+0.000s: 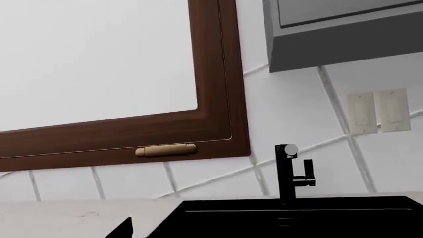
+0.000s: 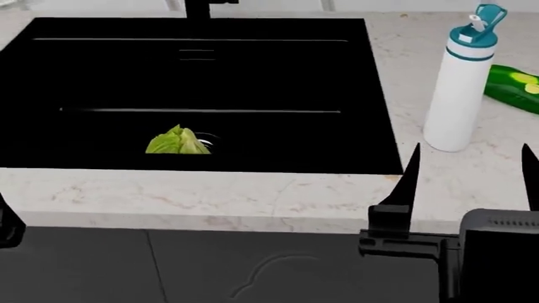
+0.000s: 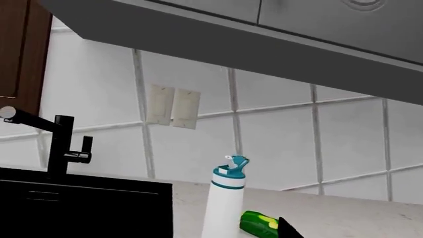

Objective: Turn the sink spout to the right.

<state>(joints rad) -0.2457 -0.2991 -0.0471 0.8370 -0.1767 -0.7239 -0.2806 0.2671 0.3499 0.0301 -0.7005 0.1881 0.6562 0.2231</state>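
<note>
**Spout standing far back across the sink, both arms still short of it**

The sink spout (image 1: 287,171) is standing upright at the back edge of the sink (image 2: 370,95), behind the basin's middle, its column vertical and its small lever sticking out on a side stem. In the right wrist view its arm is reaching out sideways towards the window.

The right gripper (image 2: 470,169) is hovering over the front counter, right of the basin, its two fingers spread wide with nothing between them. The spout is lying forward and to the left of it, well apart, across the whole basin. The left gripper (image 2: 7,227) is showing only as a dark sliver at the edge of the head view, so I cannot tell whether it is open, nor judge which arm is nearer.

In the head view the spout is cut off at the top, only its base showing. A water bottle (image 2: 459,82) is standing near the right gripper, on the counter beside the basin.
</note>
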